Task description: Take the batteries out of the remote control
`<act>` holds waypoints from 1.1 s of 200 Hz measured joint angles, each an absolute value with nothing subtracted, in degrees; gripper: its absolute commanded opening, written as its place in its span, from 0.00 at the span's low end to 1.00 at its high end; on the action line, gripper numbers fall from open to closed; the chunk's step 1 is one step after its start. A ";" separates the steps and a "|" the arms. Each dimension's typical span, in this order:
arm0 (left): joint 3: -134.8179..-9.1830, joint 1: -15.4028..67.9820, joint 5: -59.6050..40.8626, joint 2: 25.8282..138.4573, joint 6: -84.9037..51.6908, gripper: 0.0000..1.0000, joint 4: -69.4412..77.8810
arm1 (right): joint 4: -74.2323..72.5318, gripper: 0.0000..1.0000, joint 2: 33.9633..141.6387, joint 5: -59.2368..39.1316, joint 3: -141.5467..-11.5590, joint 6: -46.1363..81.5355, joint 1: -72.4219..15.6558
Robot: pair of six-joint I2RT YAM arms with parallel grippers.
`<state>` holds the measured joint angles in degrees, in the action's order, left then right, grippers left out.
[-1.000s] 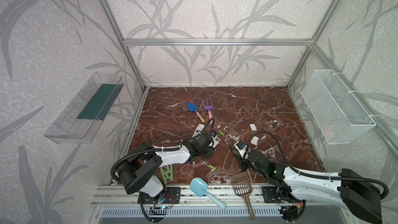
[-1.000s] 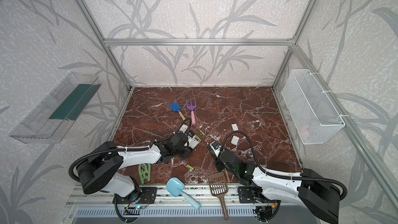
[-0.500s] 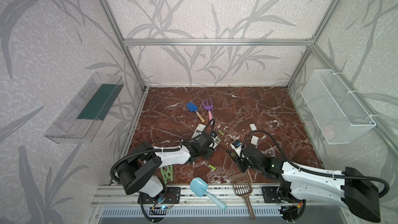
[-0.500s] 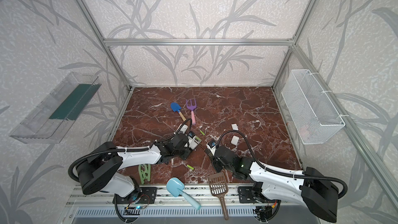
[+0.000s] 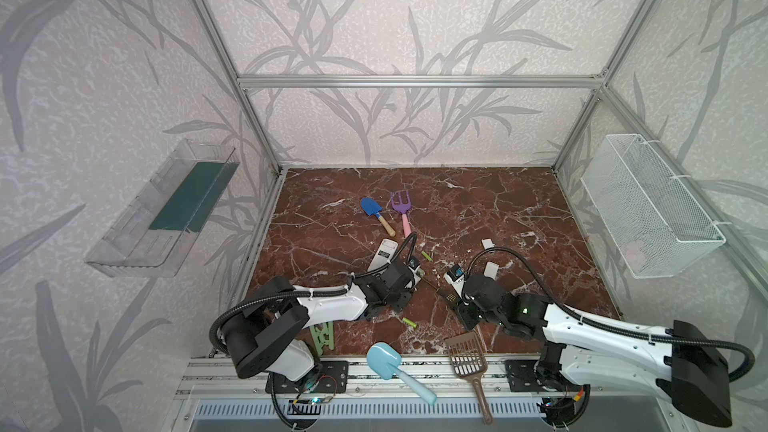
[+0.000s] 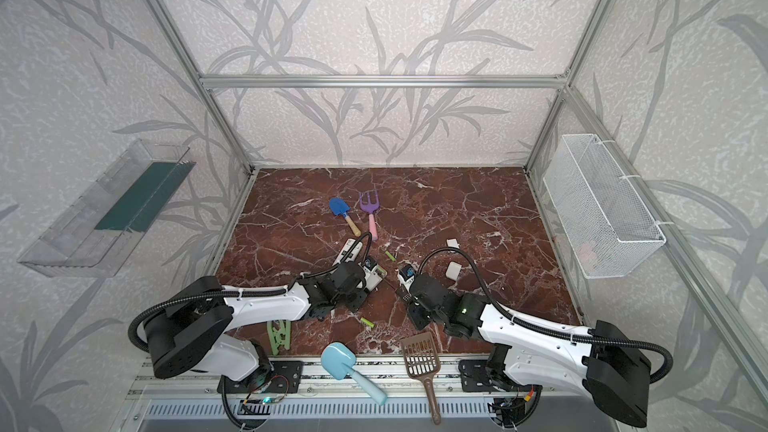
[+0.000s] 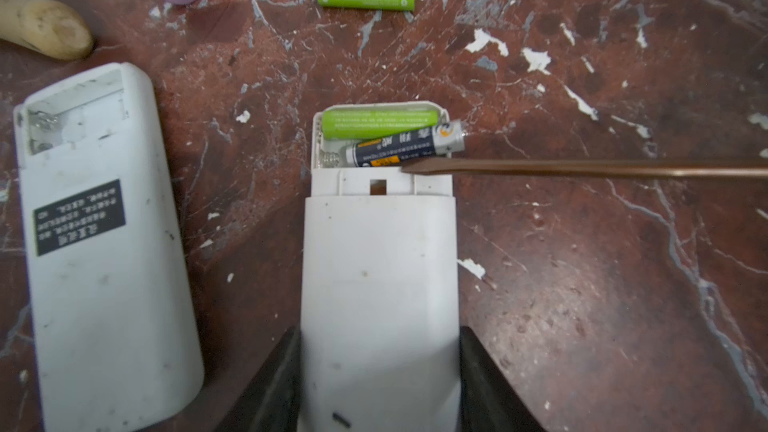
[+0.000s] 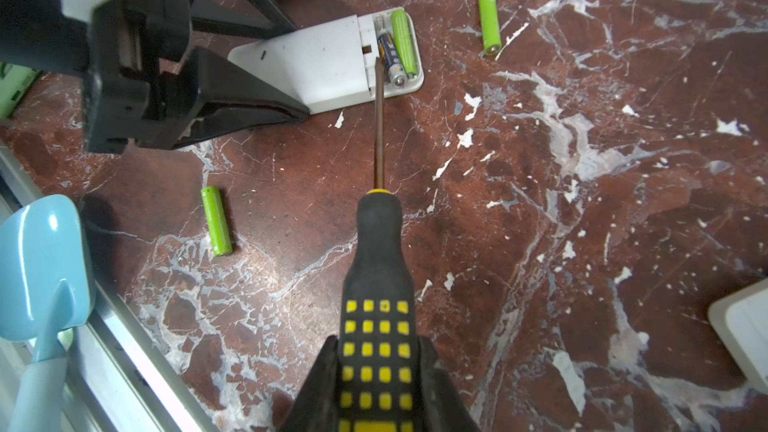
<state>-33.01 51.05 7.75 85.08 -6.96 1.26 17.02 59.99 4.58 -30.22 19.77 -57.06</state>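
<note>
My left gripper (image 7: 379, 338) is shut on the white remote control (image 7: 378, 276), which lies back up on the marble floor. Its open compartment holds a lime-green battery (image 7: 378, 121) and a dark blue battery (image 7: 407, 145) tilted up at one end. My right gripper (image 8: 376, 351) is shut on the yellow-black screwdriver (image 8: 376, 268). The screwdriver tip touches the compartment edge beside the dark battery. Loose green batteries lie on the floor, one (image 8: 216, 220) near the front rail and one (image 8: 488, 18) beyond the remote. Both top views show the grippers facing each other, left gripper (image 5: 409, 274) and right gripper (image 6: 405, 290).
A second white remote (image 7: 104, 263) with an empty compartment lies beside the held one. Two white covers (image 5: 487, 243) (image 5: 490, 271) lie to the right. A blue spade (image 5: 372, 209), purple fork (image 5: 401, 205), light blue scoop (image 5: 384, 361), brown slotted scoop (image 5: 465, 357) and green clip (image 5: 322, 336) lie around.
My right arm has shifted slightly and brought the screwdriver tip in to the remote's compartment. The left arm and the remote have also shifted slightly.
</note>
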 measured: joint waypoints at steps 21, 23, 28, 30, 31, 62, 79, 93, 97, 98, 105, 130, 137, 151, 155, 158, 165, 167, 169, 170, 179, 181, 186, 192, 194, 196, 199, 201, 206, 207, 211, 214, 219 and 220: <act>-32.88 51.44 8.73 84.73 -7.29 0.28 0.62 | 19.55 0.00 60.51 4.38 -31.40 19.94 -56.77; -32.88 51.48 8.80 84.73 -7.31 0.28 0.60 | 19.64 0.00 60.58 4.38 -31.48 19.92 -56.77; -32.88 51.59 8.99 84.73 -7.33 0.28 0.54 | 20.14 0.00 60.88 4.38 -31.92 19.90 -56.75; -32.88 51.64 9.06 84.73 -7.33 0.28 0.51 | 20.34 0.00 60.99 4.34 -32.14 19.92 -56.73; -32.88 51.66 9.10 84.73 -7.35 0.28 0.51 | 20.40 0.00 61.04 4.34 -32.18 19.92 -56.73; -32.88 52.14 9.87 84.73 -7.53 0.28 0.27 | 21.78 0.00 62.74 4.23 -34.33 19.90 -56.71; -32.88 52.40 10.09 84.73 -7.51 0.28 0.23 | 21.32 0.00 63.22 4.25 -34.33 19.90 -56.66; -32.88 52.53 10.09 84.73 -7.51 0.28 0.23 | 20.58 0.00 63.81 4.27 -34.33 19.88 -56.47; -32.88 52.58 10.07 84.73 -7.49 0.28 0.23 | 20.29 0.00 64.05 4.25 -34.30 19.90 -56.40; -32.88 52.60 10.07 84.73 -7.49 0.28 0.23 | 20.23 0.00 64.10 4.27 -34.30 19.90 -56.40; -32.88 52.71 10.04 84.73 -7.49 0.28 0.23 | 19.51 0.00 64.53 4.25 -34.28 19.90 -56.31; -32.88 52.77 10.02 84.73 -7.31 0.28 0.23 | 16.56 0.00 66.22 4.12 -33.76 19.77 -56.07; -32.88 52.77 10.02 84.73 -7.27 0.28 0.23 | 15.55 0.00 66.67 4.10 -33.65 19.68 -55.99; -32.88 52.77 10.00 84.73 -7.22 0.28 0.23 | 13.87 0.00 67.35 4.10 -33.45 19.66 -55.83; -32.88 52.77 9.98 84.73 -7.22 0.28 0.23 | 13.32 0.00 67.48 4.10 -33.32 19.66 -55.79; -32.88 52.77 9.98 84.73 -7.20 0.28 0.23 | 13.04 0.00 67.53 4.08 -33.23 19.64 -55.75; -32.88 52.77 9.98 84.73 -7.22 0.28 0.23 | 12.51 0.00 67.59 4.05 -33.01 19.64 -55.66; -32.88 52.77 9.98 84.73 -7.20 0.28 0.23 | 12.34 0.00 67.57 4.05 -32.95 19.62 -55.64; -32.88 52.77 9.98 84.73 -7.20 0.28 0.23 | 12.23 0.00 67.57 4.05 -32.88 19.62 -55.59; -32.88 52.77 9.98 84.73 -7.22 0.28 0.23 | 12.14 0.00 67.57 4.03 -32.86 19.62 -55.55; -32.88 52.77 9.98 84.73 -7.22 0.28 0.23 | 11.75 0.00 67.57 3.97 -32.75 19.53 -55.37; -32.88 52.77 9.98 84.73 -7.22 0.28 0.23 | 11.68 0.00 67.57 3.95 -32.75 19.46 -55.33; -32.88 52.77 9.98 84.73 -7.25 0.28 0.23 | 11.55 0.00 67.55 3.90 -32.71 19.44 -55.20; -32.88 52.77 9.98 84.73 -7.27 0.28 0.23 | 11.38 0.00 67.46 3.75 -32.69 19.42 -55.09; -32.88 52.77 9.98 84.73 -7.29 0.28 0.23 | 11.33 0.00 67.44 3.73 -32.67 19.35 -55.02; -32.88 52.77 9.98 84.73 -7.29 0.28 0.23 | 11.31 0.00 67.42 3.68 -32.64 19.31 -54.98; -32.88 52.77 9.98 84.73 -7.31 0.28 0.23 | 11.27 0.00 67.37 3.57 -32.62 19.25 -54.89; -32.88 52.77 9.98 84.73 -7.33 0.28 0.23 | 11.22 0.00 67.31 3.53 -32.60 19.25 -54.81; -32.88 52.77 9.98 84.73 -7.35 0.28 0.23 | 11.20 0.00 67.22 3.40 -32.58 19.14 -54.70; -32.88 52.77 9.98 84.73 -7.35 0.28 0.23 | 11.20 0.00 67.20 3.38 -32.58 19.09 -54.68; -32.88 52.77 9.98 84.73 -7.40 0.28 0.23 | 11.18 0.00 67.11 3.29 -32.58 19.03 -54.57; -32.88 52.77 9.98 84.73 -7.46 0.28 0.23 | 11.18 0.00 67.00 3.16 -32.58 18.92 -54.46; -32.86 52.77 9.98 84.73 -7.53 0.28 0.23 | 11.14 0.00 66.87 3.01 -32.58 18.83 -54.37; -32.86 52.77 10.00 84.73 -7.55 0.28 0.23 | 11.14 0.00 66.85 2.98 -32.58 18.81 -54.35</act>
<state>-32.86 52.77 10.00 84.73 -7.55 0.23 11.14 66.85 2.98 -32.58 18.81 -54.35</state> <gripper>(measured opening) 0.510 0.275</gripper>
